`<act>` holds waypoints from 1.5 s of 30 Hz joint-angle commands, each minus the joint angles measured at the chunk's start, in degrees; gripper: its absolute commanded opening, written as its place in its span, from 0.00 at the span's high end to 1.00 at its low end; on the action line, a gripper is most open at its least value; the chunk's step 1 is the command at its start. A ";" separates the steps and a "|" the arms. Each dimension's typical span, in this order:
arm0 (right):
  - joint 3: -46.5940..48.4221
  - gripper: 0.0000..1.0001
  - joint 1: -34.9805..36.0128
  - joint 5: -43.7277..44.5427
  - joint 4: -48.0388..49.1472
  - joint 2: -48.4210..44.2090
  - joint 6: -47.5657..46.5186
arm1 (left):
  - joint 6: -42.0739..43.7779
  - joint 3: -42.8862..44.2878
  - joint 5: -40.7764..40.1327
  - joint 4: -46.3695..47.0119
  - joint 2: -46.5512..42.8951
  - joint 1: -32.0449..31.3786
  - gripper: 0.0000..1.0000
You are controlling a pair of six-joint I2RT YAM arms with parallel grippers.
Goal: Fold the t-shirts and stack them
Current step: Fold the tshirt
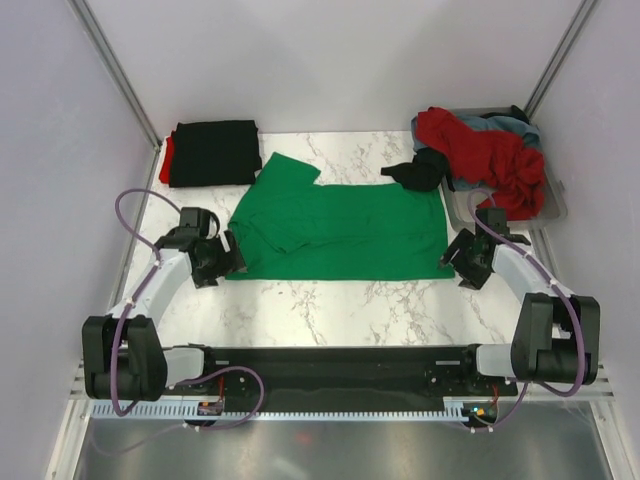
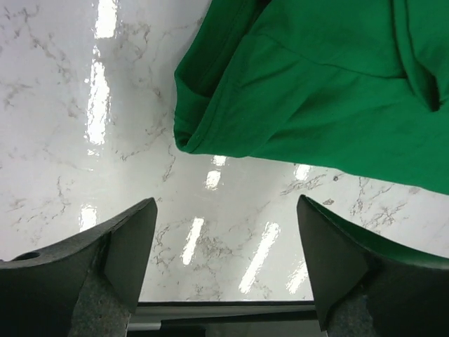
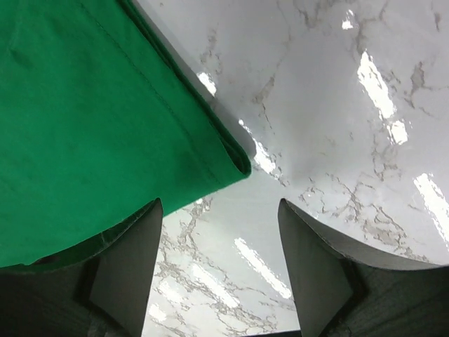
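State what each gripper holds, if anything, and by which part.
Nothing is held. The left gripper and the right gripper are both open at the near corners of the green t-shirt, with only bare table between their jaws.

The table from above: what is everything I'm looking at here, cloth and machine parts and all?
green t-shirt: one, bright green, spread mid-table, partly folded
folded black t-shirt: one, black, far left corner
folded red t-shirt: one, red, only its edge showing under the folded black one
crumpled red t-shirt: one, red, heaped in the tray
grey-blue t-shirt: one, grey-blue, beneath the crumpled red one
loose black t-shirt: one, black, spilling from the tray onto the table
tray: one, clear, far right corner
table: one, white marble
left gripper: one, black, open, at the green shirt's left edge
right gripper: one, black, open, at its near right corner
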 commanded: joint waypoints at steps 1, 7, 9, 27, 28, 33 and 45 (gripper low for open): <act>0.43 0.26 0.18 0.54 4.39 1.55 -1.62 | -5.03 -2.29 4.18 9.47 -1.42 1.05 0.09; -0.97 0.35 0.18 0.63 8.00 5.68 -1.45 | -9.51 -4.40 3.39 13.23 1.13 1.58 0.09; -1.85 0.42 0.18 0.63 8.62 6.39 -1.62 | -11.00 -6.24 3.30 14.82 2.27 1.58 0.11; 5.08 1.00 0.18 -3.50 7.66 7.89 -1.80 | -12.95 1.99 1.10 16.95 7.38 2.02 0.80; 6.83 1.00 0.18 -4.20 5.30 7.36 -1.97 | -12.59 4.62 1.63 12.50 7.03 2.11 0.91; 15.46 1.00 -0.43 -2.53 -2.09 0.60 -3.12 | -11.01 15.19 -2.67 4.73 -3.24 2.19 0.96; -5.09 1.00 -0.70 -7.10 -1.83 -12.85 -0.04 | -22.42 -6.41 1.55 -0.20 -21.96 2.19 0.90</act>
